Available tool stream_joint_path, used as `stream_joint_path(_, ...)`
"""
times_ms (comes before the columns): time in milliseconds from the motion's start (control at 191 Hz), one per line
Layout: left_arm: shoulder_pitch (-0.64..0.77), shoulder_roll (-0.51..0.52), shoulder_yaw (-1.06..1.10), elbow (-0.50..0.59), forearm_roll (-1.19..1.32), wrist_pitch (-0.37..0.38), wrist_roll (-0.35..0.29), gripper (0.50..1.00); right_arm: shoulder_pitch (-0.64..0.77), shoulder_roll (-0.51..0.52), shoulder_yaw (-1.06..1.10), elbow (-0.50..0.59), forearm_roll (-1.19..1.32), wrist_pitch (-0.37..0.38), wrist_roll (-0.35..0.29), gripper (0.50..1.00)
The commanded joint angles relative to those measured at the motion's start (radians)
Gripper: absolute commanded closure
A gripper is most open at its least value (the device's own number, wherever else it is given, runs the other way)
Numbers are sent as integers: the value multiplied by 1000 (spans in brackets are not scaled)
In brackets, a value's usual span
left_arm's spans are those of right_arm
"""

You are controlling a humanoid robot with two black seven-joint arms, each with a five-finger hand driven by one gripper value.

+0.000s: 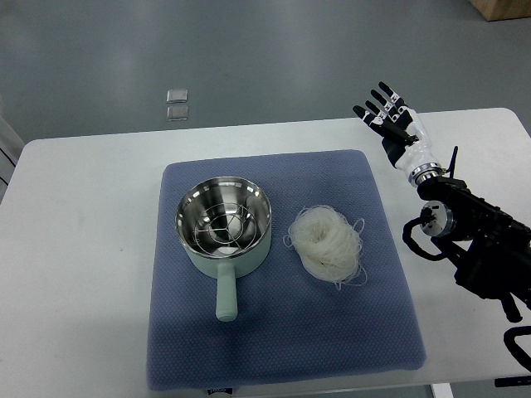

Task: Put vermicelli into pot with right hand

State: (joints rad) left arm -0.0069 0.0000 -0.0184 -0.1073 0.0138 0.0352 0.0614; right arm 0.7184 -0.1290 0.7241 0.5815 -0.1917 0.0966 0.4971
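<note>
A pale green pot (222, 228) with a shiny steel inside and a wire rack in it stands on the blue mat (274, 332), its handle pointing toward the near edge. A white nest of vermicelli (325, 240) lies on the mat just right of the pot. My right hand (392, 120) hovers over the table's far right part, up and to the right of the vermicelli and well apart from it. Its fingers are spread and hold nothing. No left arm shows.
The white table (83, 249) carries the mat in its middle. My right forearm (477, 240), black with cables, runs along the right edge. Two small clear squares (177, 103) lie on the grey floor beyond the table. A cardboard box corner (502, 8) shows at the top right.
</note>
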Motion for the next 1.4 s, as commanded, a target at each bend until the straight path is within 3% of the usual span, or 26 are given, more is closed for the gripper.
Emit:
stream_joint_path(0,1,0,0,0,0,0,0,500,1,-1,0,0,0,0,0,579)
stream_joint_path(1024,-5,0,0,0,0,2,0,500,3,-9,0,0,0,0,0,579)
stream_joint_path(1155,-5,0,0,0,0,2,0,500,10,-11,-3,1,0,-41,-2,579)
stream_joint_path(1395,-5,0,0,0,0,2,0,500,16,-38,-9,20,-14,-48,-6,581)
